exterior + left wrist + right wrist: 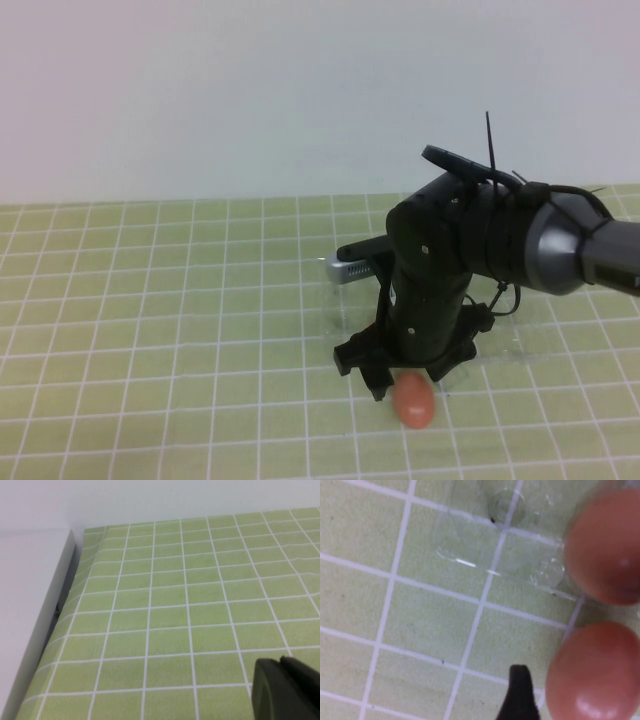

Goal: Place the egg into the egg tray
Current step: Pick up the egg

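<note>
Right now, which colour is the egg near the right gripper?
Reddish-brown egg, clearest in the high view.

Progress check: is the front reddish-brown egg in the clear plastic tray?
Out: egg on mat beyond tray edge, by right gripper; left gripper over mat.

The egg (413,400) has a smooth, reddish-brown shell with a soft sheen; in the right wrist view a second egg (605,547) just beside it shows the same faintly glossy skin. The egg tray (495,555) is clear thin plastic, catching small bright glints along its edges. The table cover (150,320) is matt green with a white grid, perhaps vinyl or paper. The right gripper (405,365), low over the egg, is matt black plastic on a satin grey metal arm. The left gripper (285,690), over bare cover, looks dull black too.
</note>
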{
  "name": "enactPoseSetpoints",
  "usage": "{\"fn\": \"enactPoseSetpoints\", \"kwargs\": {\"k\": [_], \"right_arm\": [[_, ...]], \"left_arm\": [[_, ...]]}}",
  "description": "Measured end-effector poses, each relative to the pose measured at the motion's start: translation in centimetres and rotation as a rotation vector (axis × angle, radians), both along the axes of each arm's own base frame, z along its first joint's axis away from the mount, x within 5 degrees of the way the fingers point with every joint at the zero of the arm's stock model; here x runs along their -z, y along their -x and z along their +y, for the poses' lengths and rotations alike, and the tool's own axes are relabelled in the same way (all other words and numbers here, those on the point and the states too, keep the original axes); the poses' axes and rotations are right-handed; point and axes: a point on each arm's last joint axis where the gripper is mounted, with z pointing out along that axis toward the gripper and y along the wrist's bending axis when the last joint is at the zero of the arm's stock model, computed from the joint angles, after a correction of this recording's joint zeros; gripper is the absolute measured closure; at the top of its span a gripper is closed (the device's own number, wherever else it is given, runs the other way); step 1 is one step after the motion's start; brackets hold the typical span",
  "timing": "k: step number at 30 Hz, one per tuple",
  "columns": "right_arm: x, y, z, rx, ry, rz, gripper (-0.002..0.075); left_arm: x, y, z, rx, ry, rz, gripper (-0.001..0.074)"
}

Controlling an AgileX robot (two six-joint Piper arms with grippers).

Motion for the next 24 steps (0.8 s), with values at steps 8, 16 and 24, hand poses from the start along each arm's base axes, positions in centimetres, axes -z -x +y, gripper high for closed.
{"fn": "enactPoseSetpoints", "kwargs": {"k": [8,16,24], "right_arm": [[0.7,0.0,-0.1,0.01,0.033,0.024,0.0204],[1.4,-0.2,-0.1,0.032,0.039,0.024,0.0204],[2.4,-0.4,0.1,0.049,0.045,0.032,0.0204]], "left_arm": [[0.0,0.0,0.0,0.0,0.0,0.0,0.0736],[0.0,0.0,0.0,0.0,0.0,0.0,0.0737],[0.0,0.0,0.0,0.0,0.0,0.0,0.0737]]}}
